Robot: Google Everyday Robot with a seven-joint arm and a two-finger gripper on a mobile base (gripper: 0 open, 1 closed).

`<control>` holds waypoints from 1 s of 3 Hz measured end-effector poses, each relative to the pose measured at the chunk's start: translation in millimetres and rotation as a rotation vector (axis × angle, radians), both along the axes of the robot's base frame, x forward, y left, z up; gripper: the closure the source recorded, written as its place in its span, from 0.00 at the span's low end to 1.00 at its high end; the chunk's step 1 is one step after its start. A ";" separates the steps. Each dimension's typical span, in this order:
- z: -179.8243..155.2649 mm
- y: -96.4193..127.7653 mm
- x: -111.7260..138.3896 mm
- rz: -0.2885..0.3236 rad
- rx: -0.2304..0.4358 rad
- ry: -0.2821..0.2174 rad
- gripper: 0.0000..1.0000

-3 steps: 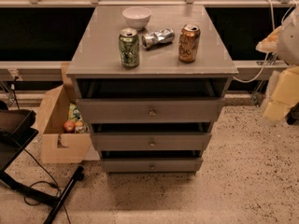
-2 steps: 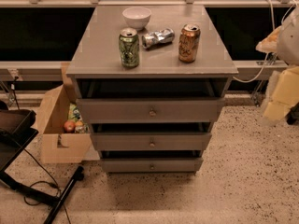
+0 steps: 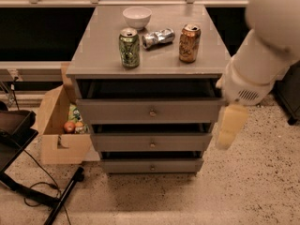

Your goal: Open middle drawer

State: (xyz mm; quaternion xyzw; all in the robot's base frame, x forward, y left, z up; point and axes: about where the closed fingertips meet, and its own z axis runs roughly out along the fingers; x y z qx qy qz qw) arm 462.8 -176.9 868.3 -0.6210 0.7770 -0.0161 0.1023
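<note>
The grey cabinet [image 3: 98,55] has three flat-fronted drawers stacked one above another, each with a small brass knob. The middle drawer [image 3: 122,142] has its knob [image 3: 152,145] at the centre of its front, and a dark gap shows above it. The top drawer [image 3: 117,111] stands out a little further; the bottom drawer [image 3: 126,166] sits lowest. My white arm [image 3: 262,60] reaches in from the upper right. Its cream gripper [image 3: 229,128] hangs beside the cabinet's right edge, level with the top and middle drawers, apart from the knob.
On the cabinet top stand a green can [image 3: 129,47], an orange can [image 3: 189,42], a crushed silver can [image 3: 158,37] and a white bowl [image 3: 137,17]. A cardboard box [image 3: 56,125] with fruit sits left of the cabinet. A black stand and cable [image 3: 28,191] lie at the lower left.
My arm has swung in from the right edge towards the cabinet and now fills the upper right. The drawers and the cans have not moved.
</note>
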 end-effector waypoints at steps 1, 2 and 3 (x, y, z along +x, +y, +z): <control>-82.7 23.2 8.3 0.034 0.009 0.040 0.00; -146.0 42.8 14.6 0.077 0.013 0.038 0.00; -192.4 59.5 17.6 0.143 -0.022 -0.015 0.00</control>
